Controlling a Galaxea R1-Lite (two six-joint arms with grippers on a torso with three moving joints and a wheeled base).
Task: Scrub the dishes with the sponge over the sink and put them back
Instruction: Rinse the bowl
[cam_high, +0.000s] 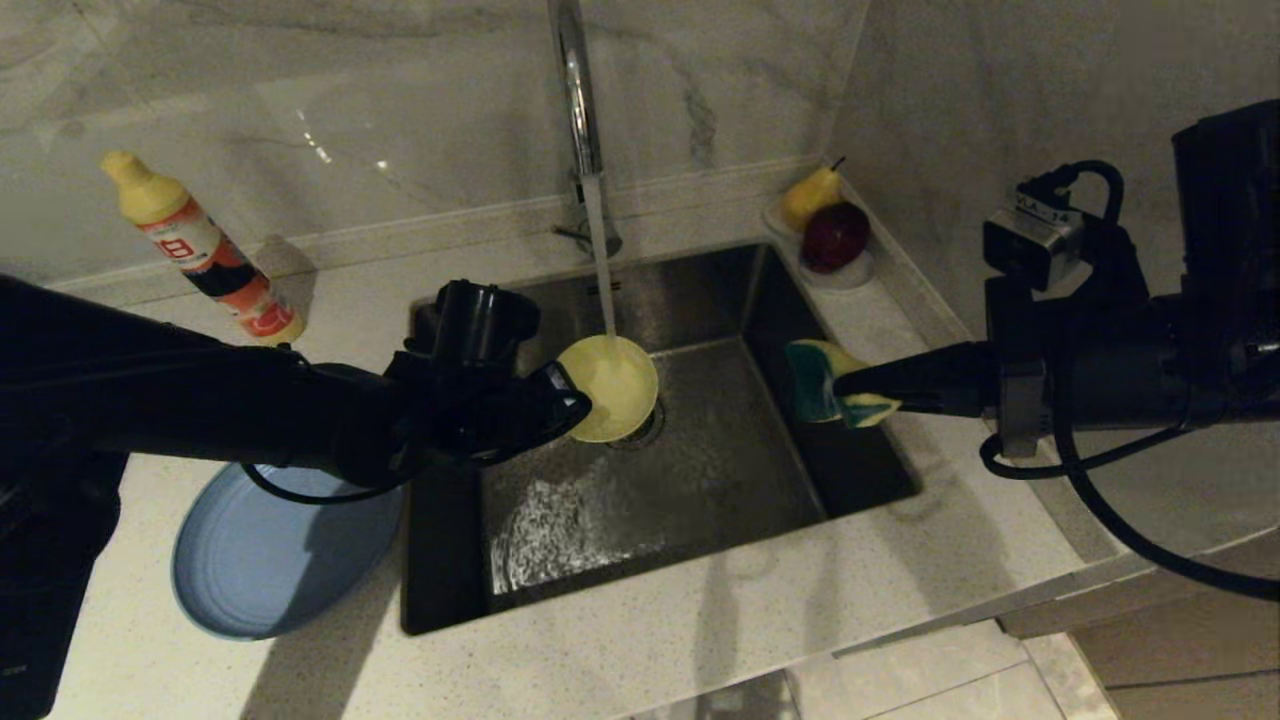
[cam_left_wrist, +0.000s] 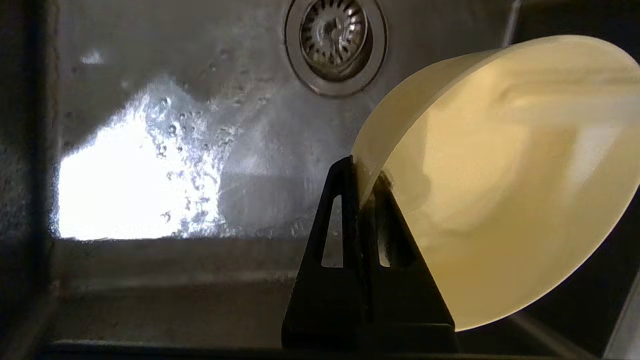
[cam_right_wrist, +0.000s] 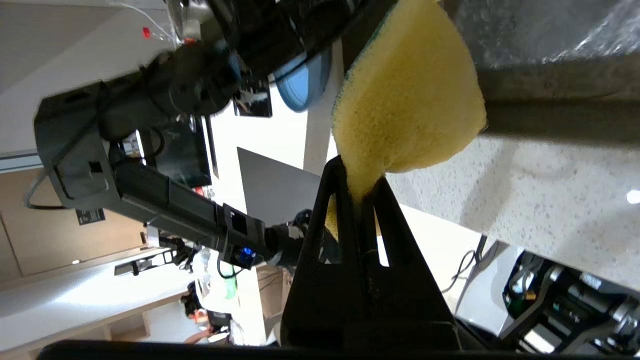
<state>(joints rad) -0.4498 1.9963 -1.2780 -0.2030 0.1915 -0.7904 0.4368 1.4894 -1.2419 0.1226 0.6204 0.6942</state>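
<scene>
While water runs — tilted matte yellow bowl (cam_high: 608, 388), pinched waisted sponge (cam_high: 832, 396).

Hardly any readable text. Detergent bottle (cam_high: 205, 250) on the desk has a red/orange/white label w/ one large character, too blurred to read. Silver camera block (cam_high: 1030, 240) on the right wrist carries small dark lettering, also illegible. Nothing else legible.

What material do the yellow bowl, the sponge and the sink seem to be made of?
Yellow bowl: probably plastic, going by its thin wall and smooth matte surface without glare.
Sponge: soft foam with open pores, and a dark green scouring layer at its edge.
Sink: likely stainless steel, grey, with wet reflections.
</scene>
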